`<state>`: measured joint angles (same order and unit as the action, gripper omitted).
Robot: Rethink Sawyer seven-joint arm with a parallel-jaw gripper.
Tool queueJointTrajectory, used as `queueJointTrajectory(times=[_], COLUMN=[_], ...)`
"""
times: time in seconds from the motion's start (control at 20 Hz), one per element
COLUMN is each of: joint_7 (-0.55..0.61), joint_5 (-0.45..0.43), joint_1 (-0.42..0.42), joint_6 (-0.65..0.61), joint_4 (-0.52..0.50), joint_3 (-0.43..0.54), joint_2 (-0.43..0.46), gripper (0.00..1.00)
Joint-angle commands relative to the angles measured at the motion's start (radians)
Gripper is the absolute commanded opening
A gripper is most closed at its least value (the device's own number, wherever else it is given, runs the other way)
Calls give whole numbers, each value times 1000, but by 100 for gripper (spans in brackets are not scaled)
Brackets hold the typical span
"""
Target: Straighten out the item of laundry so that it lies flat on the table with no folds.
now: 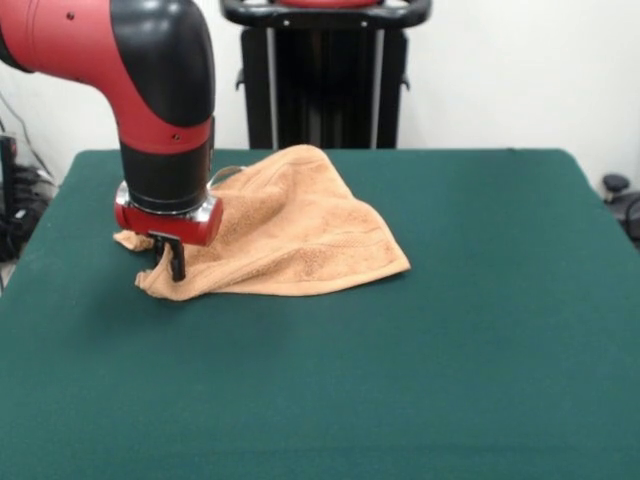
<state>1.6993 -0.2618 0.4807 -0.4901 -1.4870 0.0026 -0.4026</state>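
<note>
The item of laundry (300,225), an orange-tan terry towel, lies rumpled on the left-centre of the green table (450,350). It humps up toward the far side and spreads to a flat corner on the right. A woven band stripe runs near its front edge. My gripper (175,265) comes straight down over the towel's left end. Its black fingers stand close together, pinching a bunched fold of cloth at the front-left corner. The red and black arm hides part of the towel's left side.
A black stand (325,70) rises behind the table's far edge. Dark cables and gear (15,215) sit off the left edge, and a small dark object (615,185) off the right edge. Green cloth stretches wide to the right and front.
</note>
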Motion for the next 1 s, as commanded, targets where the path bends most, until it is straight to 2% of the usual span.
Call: queueJointTrajectory(times=[0.05, 1.0], joint_7=[-43, -64], joint_5=[-34, -6], joint_1=[-61, -52], joint_6=[-2, -162], joint_4=[61, -6], joint_3=[162, 165], joint_2=[36, -92], gripper=[0, 0])
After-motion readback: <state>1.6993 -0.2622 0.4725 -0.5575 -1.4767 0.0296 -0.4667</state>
